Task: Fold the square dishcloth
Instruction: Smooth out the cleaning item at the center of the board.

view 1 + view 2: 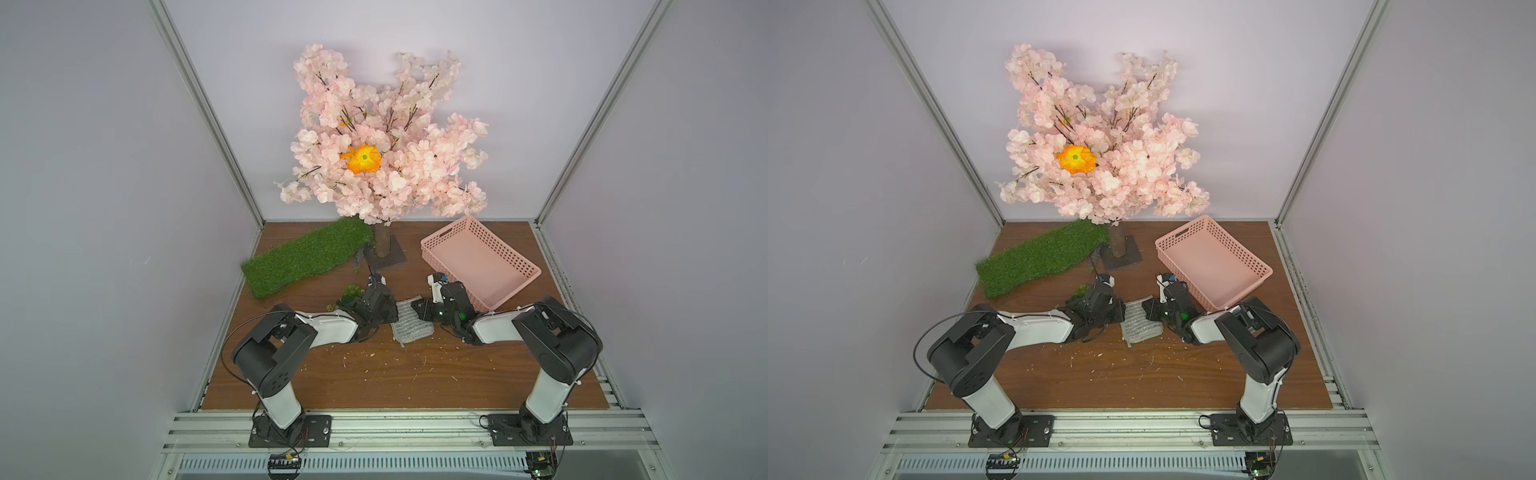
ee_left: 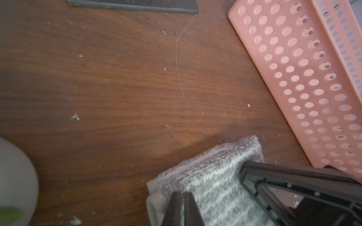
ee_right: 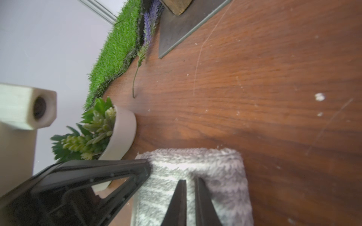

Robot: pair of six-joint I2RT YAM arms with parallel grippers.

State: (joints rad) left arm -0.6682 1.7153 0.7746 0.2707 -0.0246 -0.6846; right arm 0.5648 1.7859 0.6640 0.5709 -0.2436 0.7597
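Two white-and-black arms rise from base plates at the bottom of both top views, elbows bent outward, forearms reaching inward to meet at centre frame. The left gripper [image 1: 392,312] and right gripper [image 1: 417,309] are both clenched onto the soft grey dishcloth with whitish stripes [image 1: 411,323], which lies folded between them on the brown wood-grain tabletop [image 1: 399,374]; the wrist views show each pair of jaws pinched nearly together over its fuzzy pile [image 2: 215,187]. White crumbs dot the wood. Beyond sit a small potted succulent [image 3: 109,131], a green artificial-grass mat [image 1: 303,255], a perforated pink plastic basket [image 1: 482,259] and a pink blossom tree [image 1: 382,137] against pale walls.
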